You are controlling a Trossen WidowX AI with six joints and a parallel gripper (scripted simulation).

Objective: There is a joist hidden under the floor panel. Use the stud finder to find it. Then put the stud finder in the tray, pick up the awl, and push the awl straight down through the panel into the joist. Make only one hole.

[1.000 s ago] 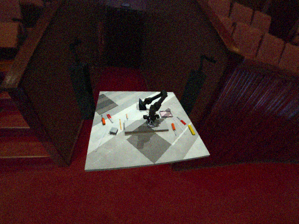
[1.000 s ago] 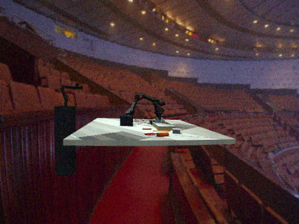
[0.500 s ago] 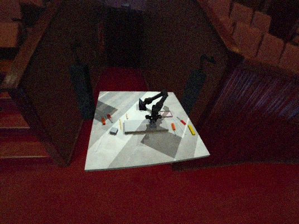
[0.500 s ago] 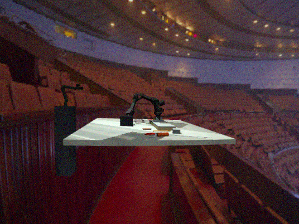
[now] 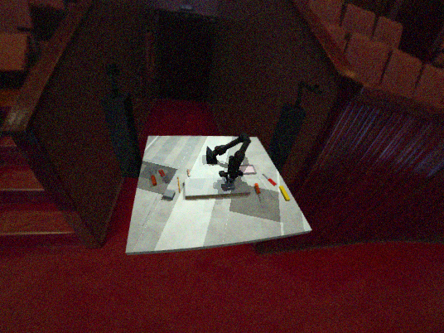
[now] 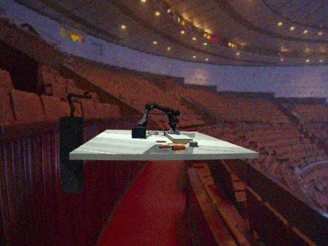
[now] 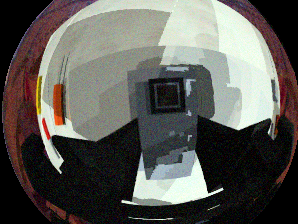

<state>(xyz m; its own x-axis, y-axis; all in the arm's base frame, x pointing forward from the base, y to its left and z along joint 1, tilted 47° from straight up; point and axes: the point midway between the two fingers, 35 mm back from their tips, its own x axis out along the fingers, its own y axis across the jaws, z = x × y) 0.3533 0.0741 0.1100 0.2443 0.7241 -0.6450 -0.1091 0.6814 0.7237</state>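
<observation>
Clamped partly open on the grey, block-like stud finder point(image 7: 169, 132), the black pincer point(image 5: 228, 179) point(image 6: 174, 125) held it at the pale floor panel point(image 5: 203, 188) point(image 6: 180, 139) point(image 7: 235, 95). Scanning seemed in hand; next called for finishing the sweep, then traying it. Around lay a white table point(image 5: 186, 228) point(image 6: 122, 155) and dim, red-carpeted auditorium.

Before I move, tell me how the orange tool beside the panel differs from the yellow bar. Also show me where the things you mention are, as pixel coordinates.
The tool point(image 5: 257, 188) point(image 7: 59, 104) has an orange handle and a thin shaft; the bar point(image 5: 284, 193) point(image 7: 39, 95) is yellow, with no shaft visible. The bar lies nearer the table's point(image 5: 186, 232) point(image 6: 101, 147) point(image 7: 245, 35) edge than the tool. Both lie flat.
</observation>
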